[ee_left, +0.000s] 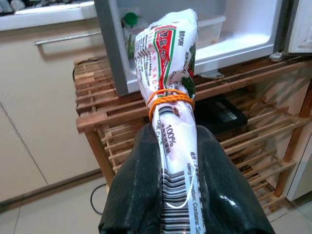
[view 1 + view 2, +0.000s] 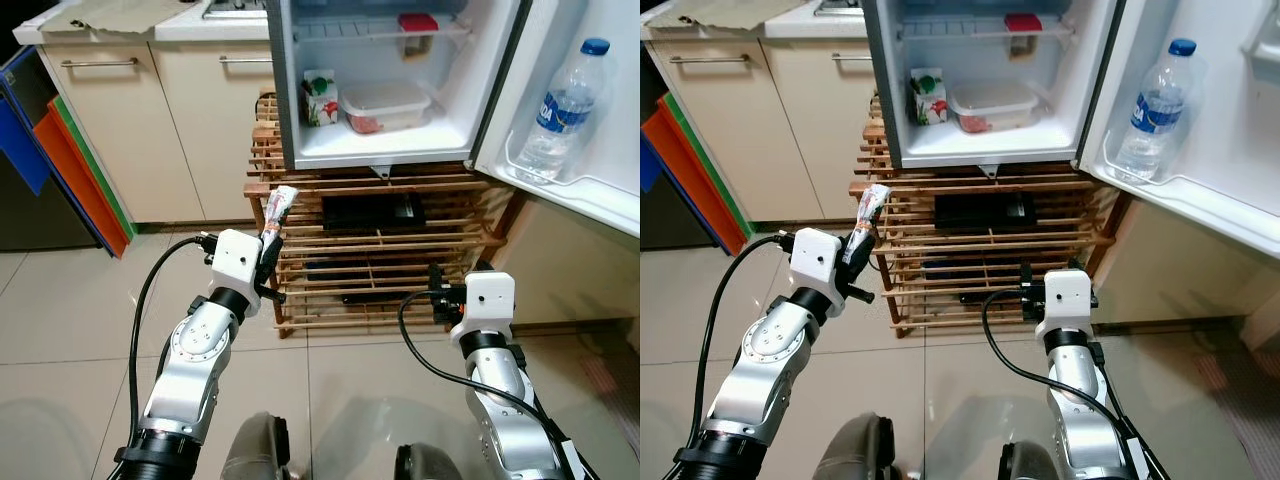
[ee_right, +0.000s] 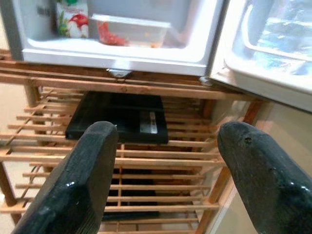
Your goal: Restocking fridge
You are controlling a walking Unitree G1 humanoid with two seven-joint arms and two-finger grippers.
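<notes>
Fridge (image 2: 290, 110): small unit, door swung open, standing on a slatted wooden rack (image 2: 300, 215) beside cream kitchen cabinets (image 2: 130, 130). Interior, lower shelf: one printed carton (image 2: 320, 97) at the left, one clear lidded container (image 2: 385, 105) beside it. Upper shelf: one red-lidded item (image 2: 417, 24). Door pocket: one water bottle (image 2: 562, 110), blue cap, upright. Rack: black flat object (image 2: 372, 211) on an upper tier.

Left gripper (image 2: 268, 248): raised in front of the rack's left end, below the fridge, fingers closed around a printed packet (image 1: 168, 87) bound with an orange rubber band (image 1: 170, 99); packet stands upright from the fingers.

Right gripper (image 2: 437, 295): held low before the rack, fingers (image 3: 83, 180) spread wide, holding nothing.
</notes>
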